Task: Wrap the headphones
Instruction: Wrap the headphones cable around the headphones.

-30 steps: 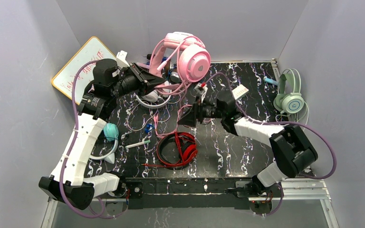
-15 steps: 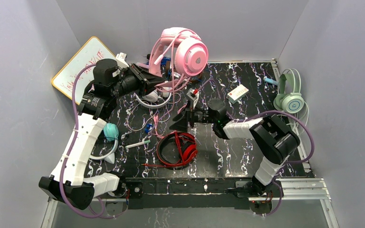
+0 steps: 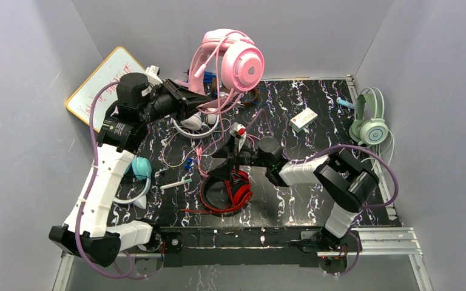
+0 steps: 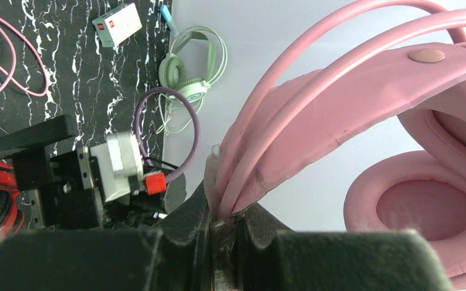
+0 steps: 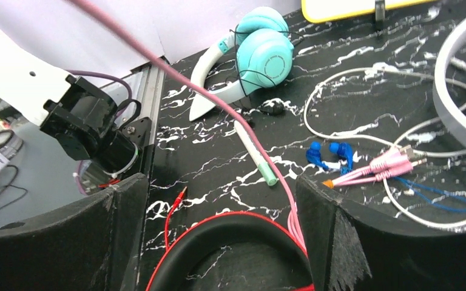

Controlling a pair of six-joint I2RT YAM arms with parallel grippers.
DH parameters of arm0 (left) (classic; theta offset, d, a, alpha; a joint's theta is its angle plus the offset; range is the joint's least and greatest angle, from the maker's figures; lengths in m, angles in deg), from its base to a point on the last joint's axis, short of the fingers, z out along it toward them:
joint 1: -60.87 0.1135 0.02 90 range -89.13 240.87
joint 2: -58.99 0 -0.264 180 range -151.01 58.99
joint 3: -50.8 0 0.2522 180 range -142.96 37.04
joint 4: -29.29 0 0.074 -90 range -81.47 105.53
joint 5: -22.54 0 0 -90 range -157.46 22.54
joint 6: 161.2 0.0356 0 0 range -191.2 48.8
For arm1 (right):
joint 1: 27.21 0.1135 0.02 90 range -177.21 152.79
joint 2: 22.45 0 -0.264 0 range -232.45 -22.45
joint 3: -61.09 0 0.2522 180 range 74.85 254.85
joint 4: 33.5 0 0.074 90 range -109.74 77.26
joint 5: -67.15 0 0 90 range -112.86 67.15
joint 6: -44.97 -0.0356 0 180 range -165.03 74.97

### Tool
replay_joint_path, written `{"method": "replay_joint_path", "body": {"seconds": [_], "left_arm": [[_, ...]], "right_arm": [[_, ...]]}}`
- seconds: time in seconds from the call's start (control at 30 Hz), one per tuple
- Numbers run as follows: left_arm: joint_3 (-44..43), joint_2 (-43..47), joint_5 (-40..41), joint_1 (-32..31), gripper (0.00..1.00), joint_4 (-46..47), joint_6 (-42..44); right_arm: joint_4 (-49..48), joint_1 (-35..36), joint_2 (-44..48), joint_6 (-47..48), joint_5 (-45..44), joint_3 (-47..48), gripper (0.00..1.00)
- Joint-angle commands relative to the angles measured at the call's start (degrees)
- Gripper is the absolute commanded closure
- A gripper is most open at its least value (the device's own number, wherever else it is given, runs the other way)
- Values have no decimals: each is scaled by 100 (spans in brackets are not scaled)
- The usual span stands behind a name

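From above, you see the left gripper (image 3: pixel 201 102) holding the pink headphones (image 3: pixel 241 60) raised over the far side of the table (image 3: pixel 315 182). The right gripper (image 3: pixel 217 167) sits above the red headphones (image 3: pixel 227 193), and you cannot tell its opening here.

Your left wrist camera adds what the overhead hides: the jaws are pinched tight on the pink headband. It also shows the mint green headphones (image 4: pixel 185 70) and the small white box (image 4: pixel 117 24), whose red label is too small to read.

Your right wrist camera shows its fingers (image 5: pixel 321 230) spread wide. The pink cord (image 5: pixel 188 85) runs between them, with the teal headphones (image 5: pixel 261 54) beyond.
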Motion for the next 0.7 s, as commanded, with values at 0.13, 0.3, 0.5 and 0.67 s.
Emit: {"method": "replay_joint_path", "body": {"seconds": [0.13, 0.3, 0.5, 0.67], "left_arm": [[-494, 91, -247, -8, 100, 241, -196], [-539, 90, -277, -13, 100, 223, -243], [-627, 60, -367, -10, 100, 153, -262], [-661, 38, -425, -8, 100, 116, -252]], "right_arm": [[-1193, 280, -841, 640, -356, 382, 2], [-1129, 371, -1411, 831, -663, 819, 3], [-1046, 468, -2136, 841, -736, 1631, 10], [-904, 561, -2333, 750, -663, 2021, 33]]}}
